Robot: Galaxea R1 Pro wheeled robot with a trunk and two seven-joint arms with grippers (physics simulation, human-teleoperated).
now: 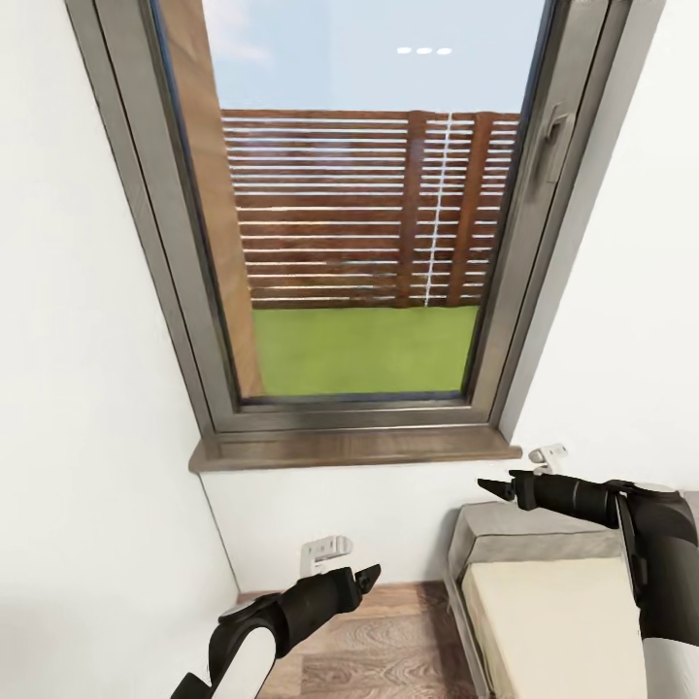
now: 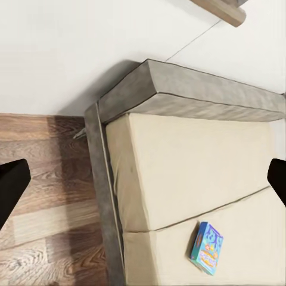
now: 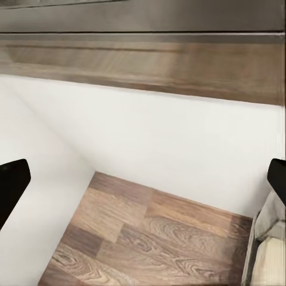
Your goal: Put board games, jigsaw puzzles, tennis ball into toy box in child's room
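Observation:
A teal-blue board game point(image 2: 207, 248) lies flat on the cream mattress of the bed point(image 2: 179, 161), near its edge, some way beyond my left gripper. That gripper point(image 1: 374, 575) hangs low over the wood floor and is open, with a black finger point(image 2: 11, 185) at each side of the left wrist view. My right gripper point(image 1: 482, 487) is held above the grey head end of the bed point(image 1: 524, 529), pointing left along the wall. It is open and empty, fingers point(image 3: 12, 179) wide apart. The toy box, the table, the jigsaw puzzles and the tennis ball are out of view.
A tall grey-framed window point(image 1: 359, 243) with a dark wooden sill point(image 1: 354, 449) faces me. White walls meet in a corner at the left. Bare wall sits below the sill. A strip of wood floor point(image 1: 388, 650) runs between the left wall and the bed.

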